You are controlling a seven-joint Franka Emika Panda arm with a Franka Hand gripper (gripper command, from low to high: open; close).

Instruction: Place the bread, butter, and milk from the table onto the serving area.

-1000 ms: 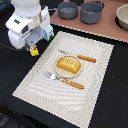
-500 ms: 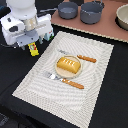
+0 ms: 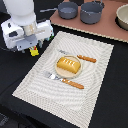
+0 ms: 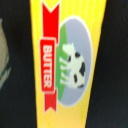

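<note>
The yellow butter (image 3: 34, 51) stick pokes out just under my hand, on the black table (image 3: 110, 95) at the edge of the cream placemat (image 3: 50, 97) on the exterior view's left. In the wrist view the butter (image 4: 65, 65) fills the frame, with its red label and cow mark. My gripper (image 3: 34, 48) is right over it and open. The golden bread (image 3: 68, 65) lies on the tan plate (image 3: 76, 76) on the placemat. The milk is out of view.
Orange-handled cutlery (image 3: 86, 58) lies beside the plate, with a second piece (image 3: 72, 83) in front of it. A pinkish-brown board (image 3: 107, 27) at the back holds two grey pots (image 3: 68, 9) (image 3: 91, 11). A bowl (image 3: 122, 16) sits at the far right.
My hand has shifted only slightly over the butter. The butter, bread and cutlery stay where they were.
</note>
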